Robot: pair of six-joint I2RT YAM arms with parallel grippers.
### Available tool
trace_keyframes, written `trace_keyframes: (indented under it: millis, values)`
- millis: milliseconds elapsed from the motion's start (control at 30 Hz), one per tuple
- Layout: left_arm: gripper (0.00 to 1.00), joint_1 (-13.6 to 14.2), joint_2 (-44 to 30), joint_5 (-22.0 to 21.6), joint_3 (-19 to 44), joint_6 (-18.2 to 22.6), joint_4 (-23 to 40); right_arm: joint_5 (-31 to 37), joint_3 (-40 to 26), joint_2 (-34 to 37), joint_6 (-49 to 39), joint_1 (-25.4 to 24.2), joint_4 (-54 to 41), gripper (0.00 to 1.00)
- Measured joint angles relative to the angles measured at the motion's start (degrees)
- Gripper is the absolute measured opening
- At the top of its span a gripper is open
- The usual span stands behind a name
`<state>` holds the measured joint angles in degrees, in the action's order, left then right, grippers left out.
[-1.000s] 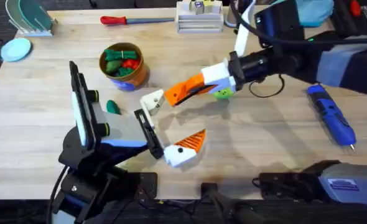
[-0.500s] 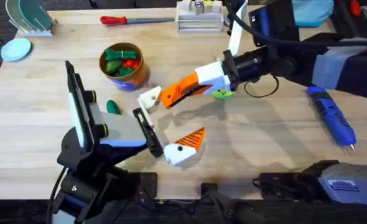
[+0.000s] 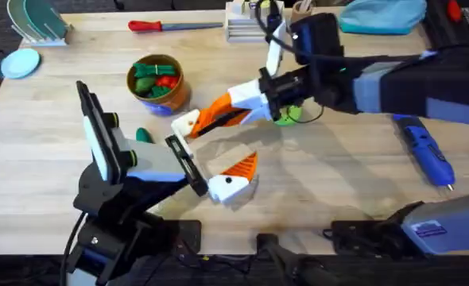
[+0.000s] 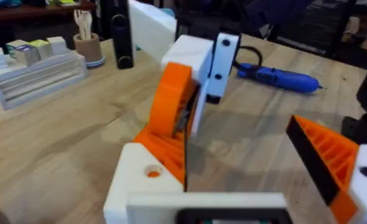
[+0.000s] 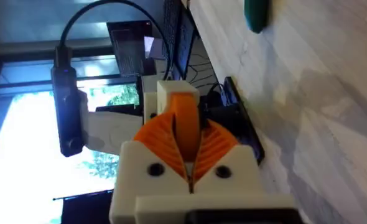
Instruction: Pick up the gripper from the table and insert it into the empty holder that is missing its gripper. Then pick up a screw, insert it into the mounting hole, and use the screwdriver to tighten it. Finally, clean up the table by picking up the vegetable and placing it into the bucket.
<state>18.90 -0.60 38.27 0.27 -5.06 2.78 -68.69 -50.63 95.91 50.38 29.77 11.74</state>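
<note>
My right gripper reaches across the middle and is shut on the orange gripper. The wedge's tip meets the white holder, the far jaw mount of my left gripper, which is open. The left gripper's near finger carries its own orange pad. The left wrist view shows the gripper seated against the holder. A dark-green vegetable lies by the left arm, near the tan bucket. The blue screwdriver lies at the right.
The bucket holds green and red toy vegetables. A red-handled screwdriver and a white rack sit along the far edge. A light-green disc lies under the right arm. A pale-blue dish is at far left.
The right arm has carried the orange gripper leftward until its tip reaches the holder. The left arm has shifted slightly left and stays open.
</note>
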Motion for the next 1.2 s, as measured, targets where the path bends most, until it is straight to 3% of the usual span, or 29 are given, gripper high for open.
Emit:
trace_keyframes:
  millis: [267,600,1200]
  values:
    - [0.993,0.2,0.0,0.5,0.0,-0.7,0.0,-0.4,0.0,1.7,3.5,1.8,6.4,0.007]
    - [0.993,0.1,0.0,-0.4,0.0,-0.8,0.0,0.9,0.0,1.7,3.7,2.2,7.2,0.009]
    - [0.993,0.9,0.0,-0.9,0.0,-2.7,0.3,-0.9,0.0,2.6,3.6,0.8,10.2,0.46]
